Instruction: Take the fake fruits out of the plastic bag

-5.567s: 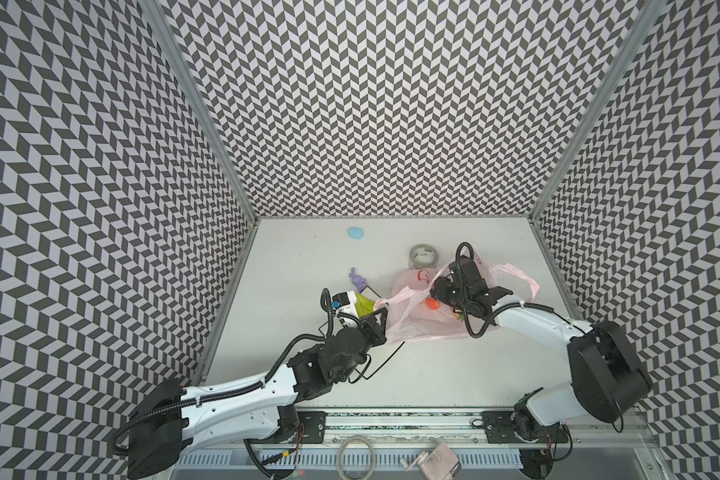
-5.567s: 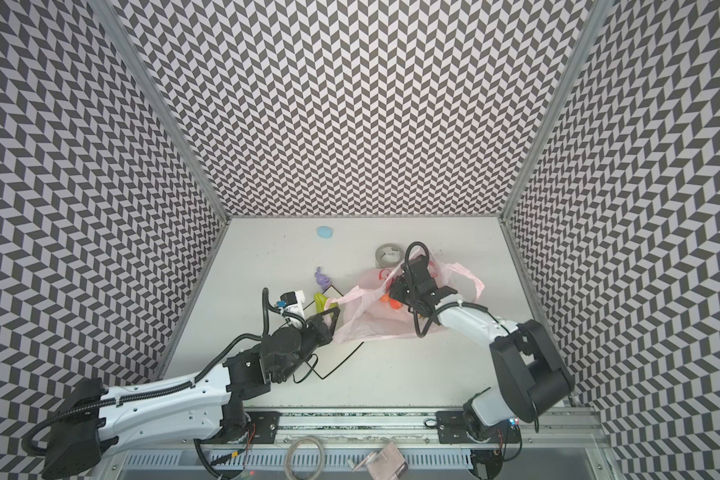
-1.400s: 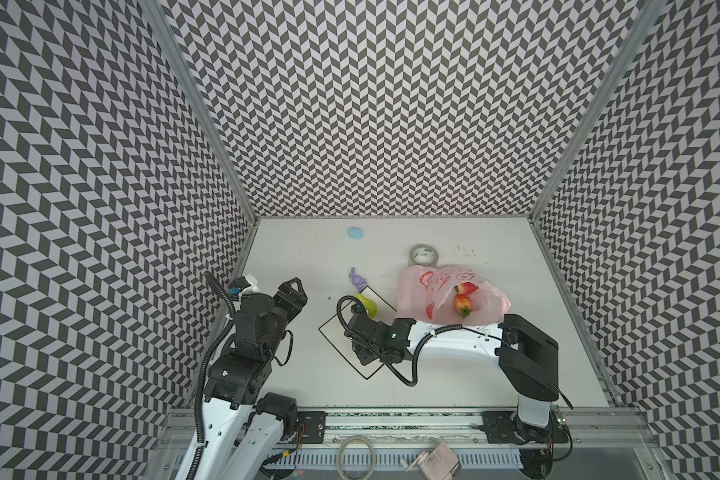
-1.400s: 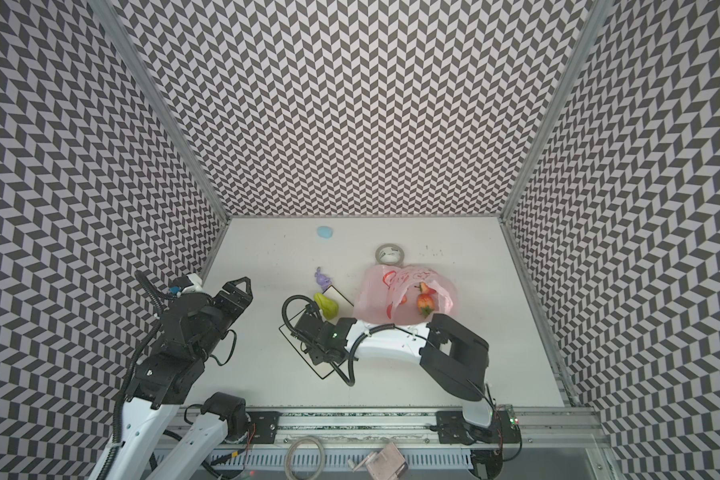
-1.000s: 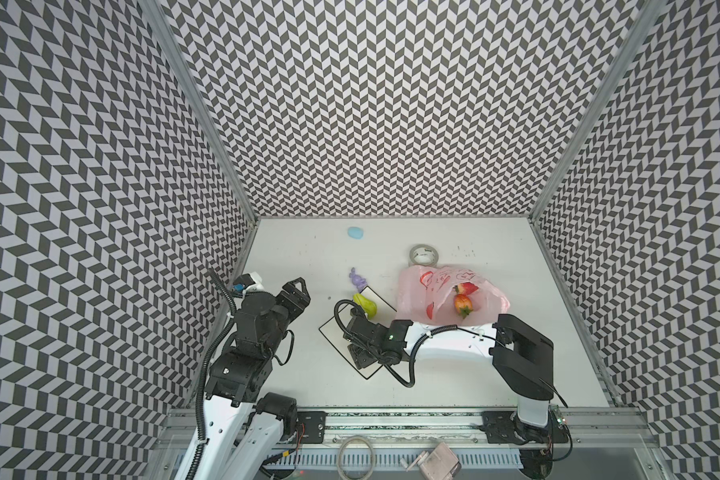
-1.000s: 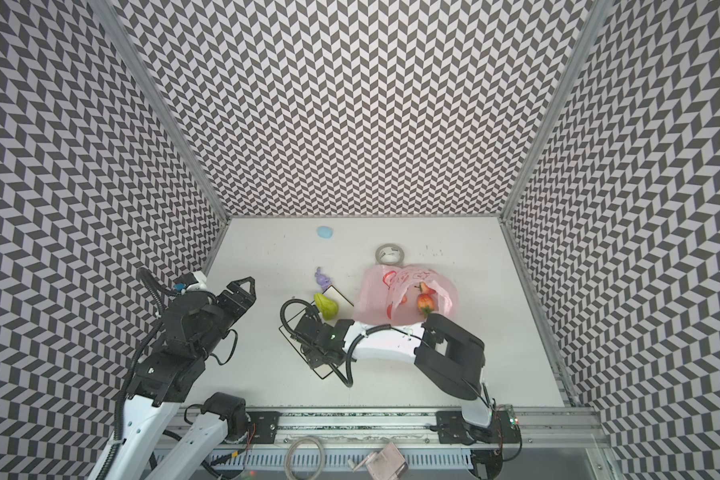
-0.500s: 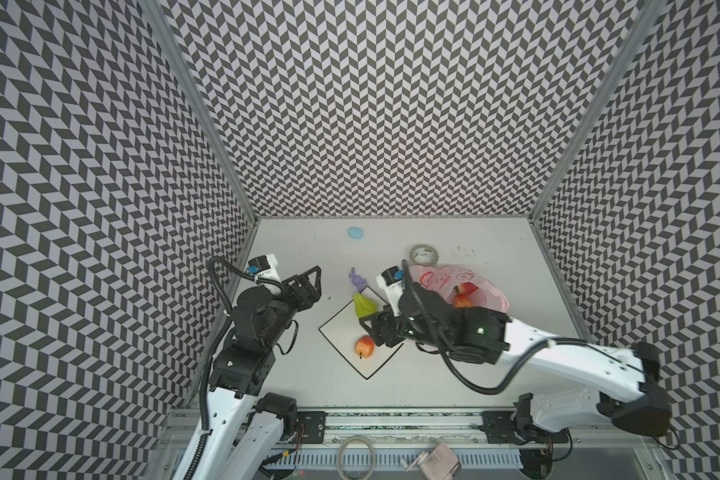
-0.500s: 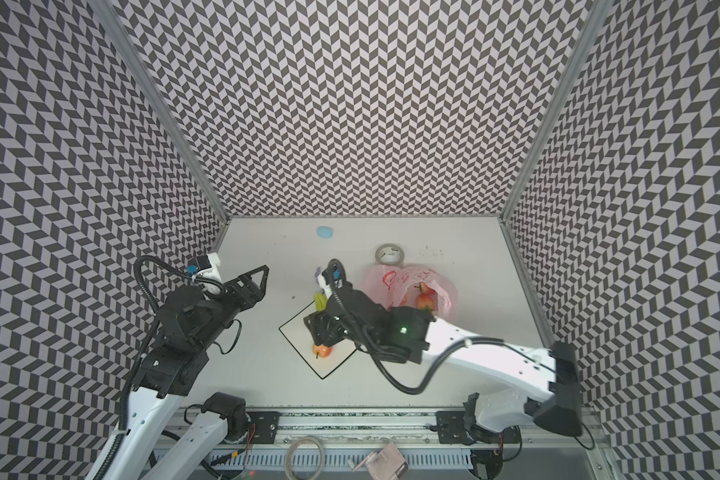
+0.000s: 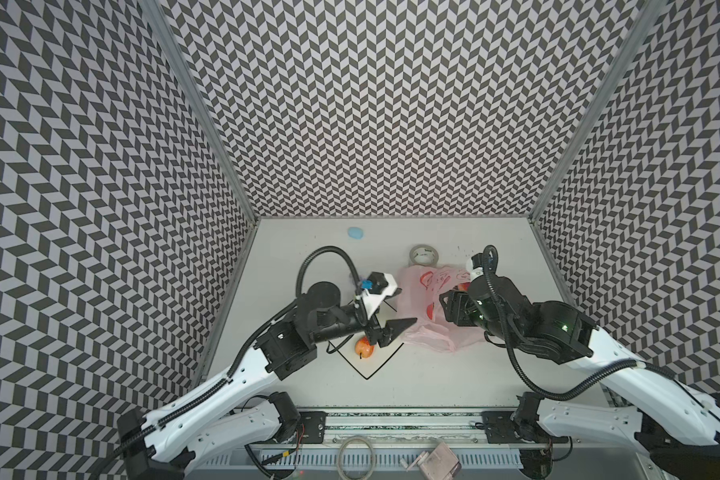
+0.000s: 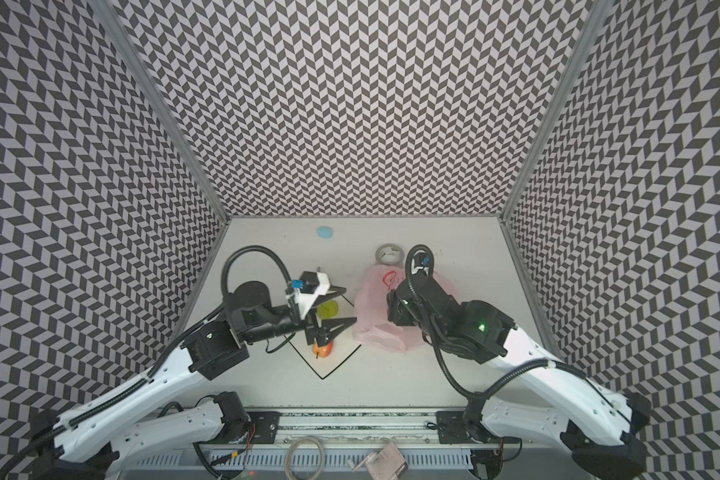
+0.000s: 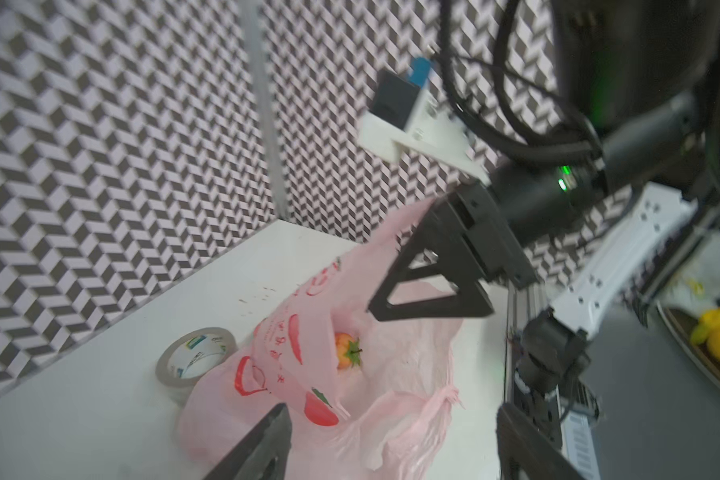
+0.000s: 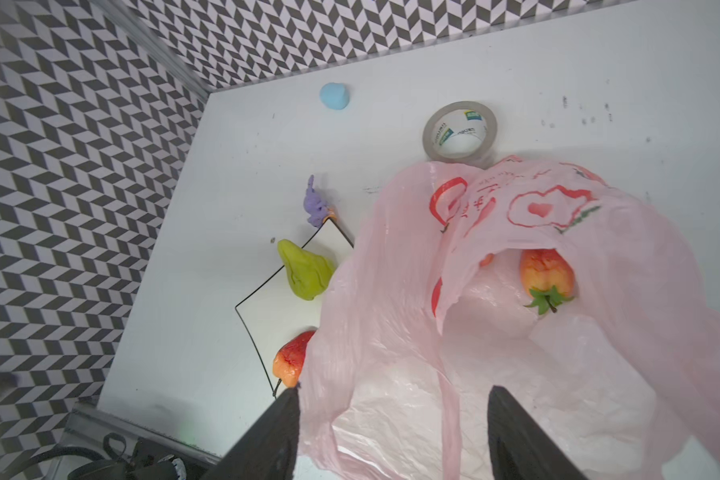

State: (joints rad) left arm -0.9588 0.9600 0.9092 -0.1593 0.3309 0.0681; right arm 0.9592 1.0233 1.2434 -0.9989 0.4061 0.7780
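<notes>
1. Both arms reach in from the near rail. The left gripper (image 9: 406, 305) hovers above the white plate (image 9: 366, 370), fingers spread and empty, aimed at the plastic bag (image 9: 416, 299).
2. The right gripper (image 12: 393, 390) hangs over the bag's mouth, fingers spread, loose film between them.
3. An apple (image 9: 364, 347) lies on the plate. A pear (image 10: 328, 308) lies across its far rim, narrow end toward the purple figure (image 12: 316, 203).
4. The bag lies on the desk (image 9: 433, 382) right of the plate, long axis near-to-far, mouth facing the arms. A strawberry (image 12: 545, 276) is inside.
5. A tape roll (image 9: 424, 254) sits against its far end, and a blue blob (image 9: 355, 233) lies beyond.
</notes>
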